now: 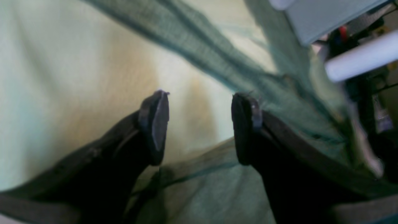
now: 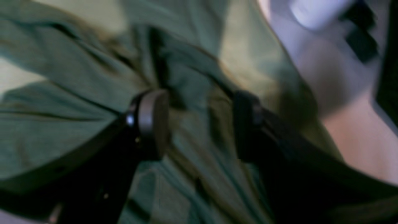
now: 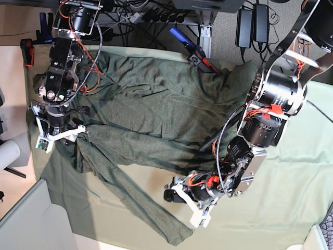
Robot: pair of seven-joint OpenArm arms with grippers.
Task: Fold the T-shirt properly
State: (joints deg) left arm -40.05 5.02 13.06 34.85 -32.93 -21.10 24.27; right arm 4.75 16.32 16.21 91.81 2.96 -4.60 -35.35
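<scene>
The shirt (image 3: 151, 114) lies spread and rumpled on the table cloth (image 3: 291, 198). Left gripper (image 1: 200, 124) gapes, empty, over a hem; right gripper (image 2: 199, 124) gapes over bunched fabric, gripping nothing. Best to pinch one layer at each edge and lift evenly.

Pale mint table cloth (image 3: 291, 182), black power bricks (image 3: 252, 23) on floor, tangled cables (image 3: 151, 13) behind

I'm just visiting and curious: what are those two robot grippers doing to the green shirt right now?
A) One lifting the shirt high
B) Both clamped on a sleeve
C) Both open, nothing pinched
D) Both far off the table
C: the left gripper and the right gripper both show parted jaws over the T-shirt, with no cloth pinched between them.
</scene>
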